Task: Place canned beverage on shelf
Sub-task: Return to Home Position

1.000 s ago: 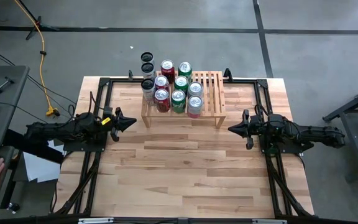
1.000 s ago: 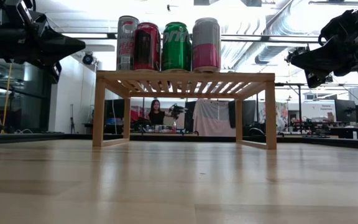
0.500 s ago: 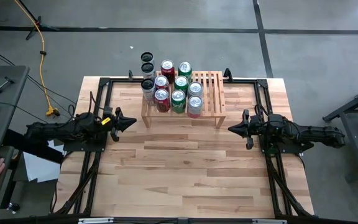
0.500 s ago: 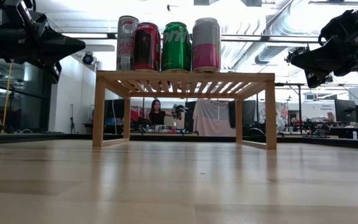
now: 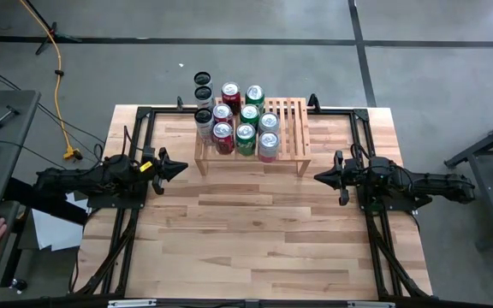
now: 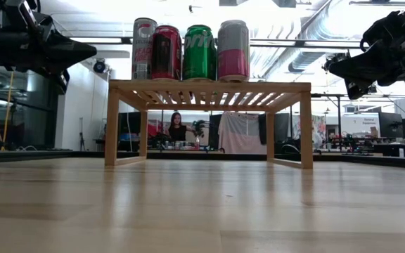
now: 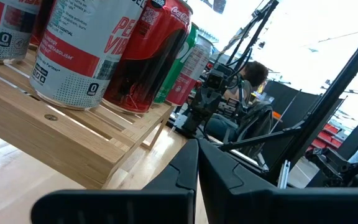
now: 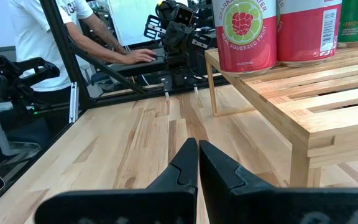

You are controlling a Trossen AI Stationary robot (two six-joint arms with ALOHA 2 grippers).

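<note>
Item: canned beverages, all upright on the shelf (image 5: pixel 294 128) | Files: white cans (image 5: pixel 204 115) at the shelf's left-arm end, then red cans (image 5: pixel 222 133), green cans (image 5: pixel 246 133), pink-white cans (image 5: pixel 268 141); slats past them bare | left gripper (image 5: pixel 182 168): pinched closed, empty, well apart from the shelf | right gripper (image 5: pixel 317 177): likewise, opposite end | Status: stocking looks complete; only parking the arms left.

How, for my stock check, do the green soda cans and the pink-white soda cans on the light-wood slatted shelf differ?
Count: three green soda cans, two pink-white soda cans. Place: the green row stands between red cans and the pink-white row, which borders the light-wood shelf's bare slats. All stand upright. The left gripper and right gripper hang at the sides.
</note>
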